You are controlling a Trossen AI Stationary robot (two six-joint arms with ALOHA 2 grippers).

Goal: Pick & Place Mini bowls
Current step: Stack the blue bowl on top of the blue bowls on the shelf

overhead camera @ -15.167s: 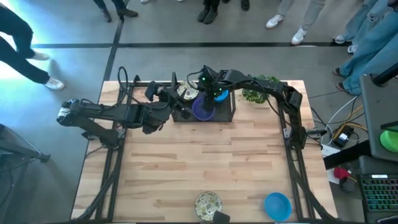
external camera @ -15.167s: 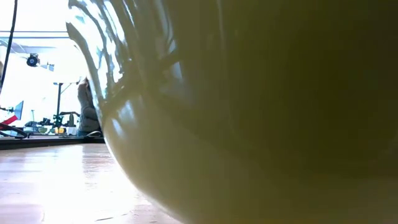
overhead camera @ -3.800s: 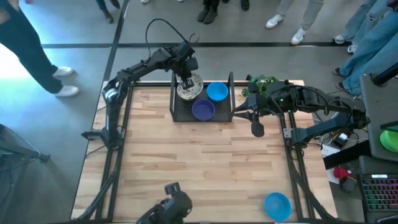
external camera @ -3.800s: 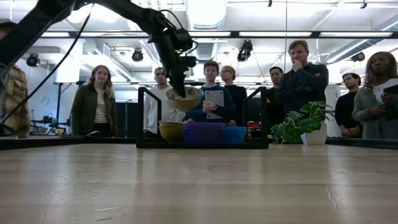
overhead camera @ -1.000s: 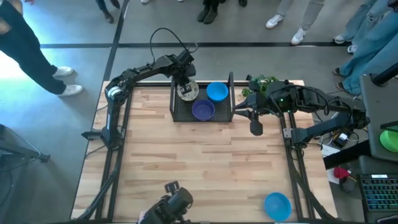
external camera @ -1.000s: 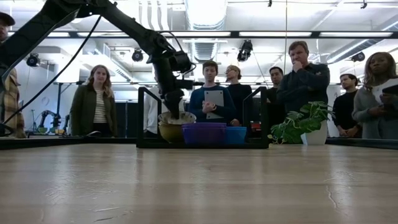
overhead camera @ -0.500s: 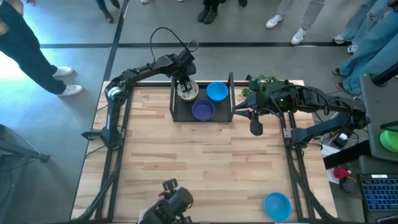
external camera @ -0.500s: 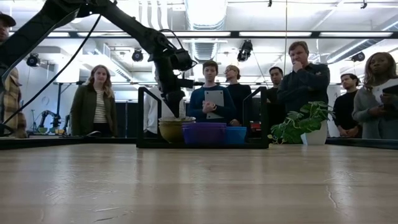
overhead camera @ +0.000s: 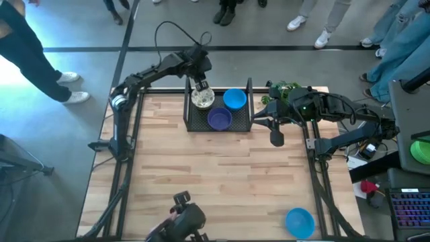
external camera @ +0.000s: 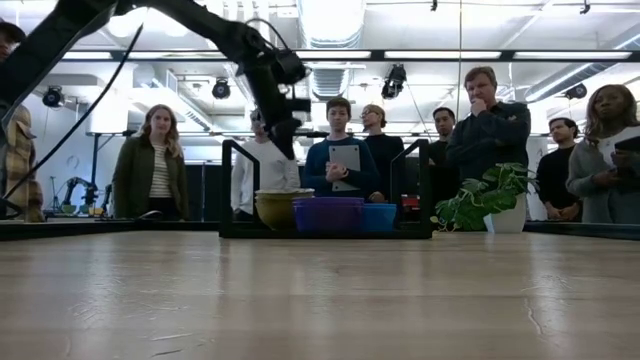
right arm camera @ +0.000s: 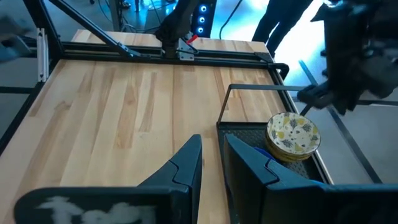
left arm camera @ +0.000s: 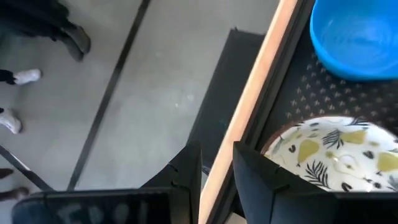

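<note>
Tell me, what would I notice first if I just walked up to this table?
Probably the black mesh tray at the table's far edge, holding a speckled cream bowl, a blue bowl and a purple bowl. The left gripper hangs just above the cream bowl, holding nothing. Another blue bowl sits alone near the front right corner, and a row of people stands watching behind the table.
</note>
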